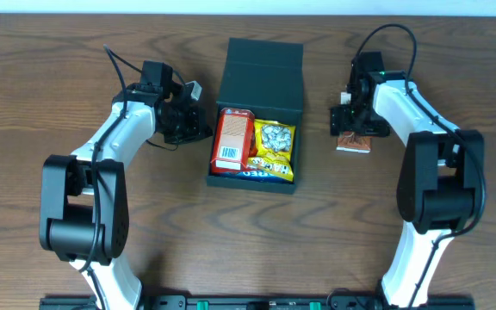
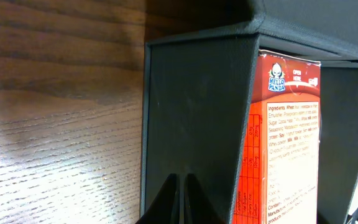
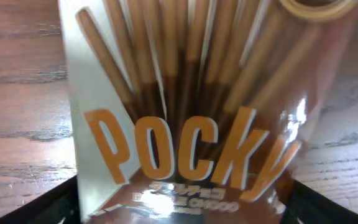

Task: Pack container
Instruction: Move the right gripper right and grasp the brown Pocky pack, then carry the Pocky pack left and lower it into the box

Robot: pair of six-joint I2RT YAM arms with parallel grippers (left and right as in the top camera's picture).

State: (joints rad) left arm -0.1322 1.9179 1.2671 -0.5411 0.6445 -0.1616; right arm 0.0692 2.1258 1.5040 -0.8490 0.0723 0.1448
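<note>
The container [image 1: 263, 69], a dark square box, stands open at mid-table with its flap lid folded back. Inside lie an orange-red carton [image 1: 232, 138], a yellow snack pack [image 1: 274, 146] and a blue pack [image 1: 252, 175] beneath them. My left gripper [image 1: 201, 129] is shut and empty, its tips [image 2: 183, 186] close against the container's outer left wall [image 2: 197, 112], with the carton [image 2: 291, 143] visible past it. My right gripper [image 1: 354, 129] hangs over a brown Pocky pack [image 1: 352, 145] lying on the table. It is open [image 3: 182, 193], with one finger close beside each long edge of the pack [image 3: 185, 124].
Wood-grain table [image 1: 58, 77] all round. Both arm bases stand at the near edge. The container's lid reaches toward the far edge.
</note>
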